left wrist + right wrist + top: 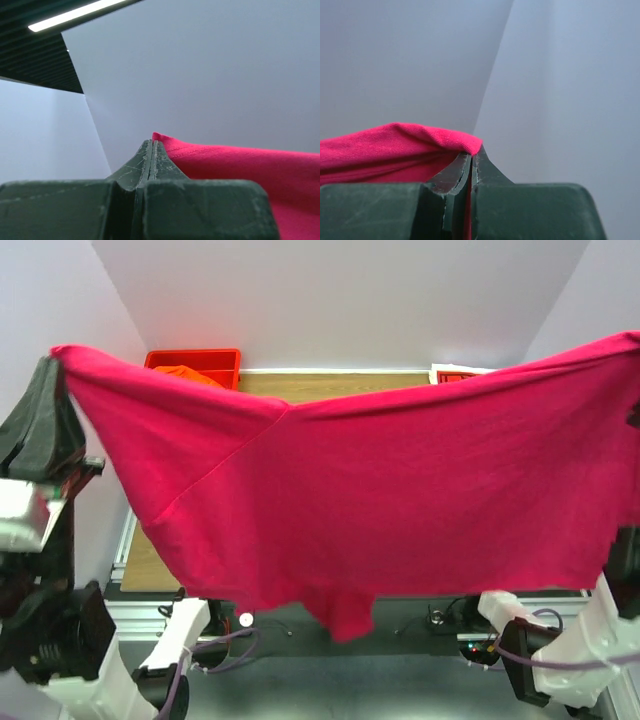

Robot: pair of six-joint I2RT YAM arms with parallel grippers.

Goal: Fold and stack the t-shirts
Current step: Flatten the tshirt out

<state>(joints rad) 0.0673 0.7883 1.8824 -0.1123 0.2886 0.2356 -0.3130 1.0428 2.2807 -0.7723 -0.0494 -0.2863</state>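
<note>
Behind the magenta shirt (380,500), red bin (196,354) holds orange shirt (186,373).

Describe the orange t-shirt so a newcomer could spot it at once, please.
Behind the big magenta shirt, toward its left end, stands a red bin. The orange t-shirt lies bunched inside it, the only orange cloth in view.

In the top view, the t-shirt (400,490) hangs across the middle of the frame. One corner is pinched in the left gripper (57,365) at the upper left and the other in the right gripper (471,156) at the upper right edge. Behind the t-shirt lies the table (330,383). The bin (195,359) stands on the table's far left corner, with a bunched cloth (190,374) in it. The left arm's base (60,650) and the right arm's base (565,650) are at the table's near edge.
</note>
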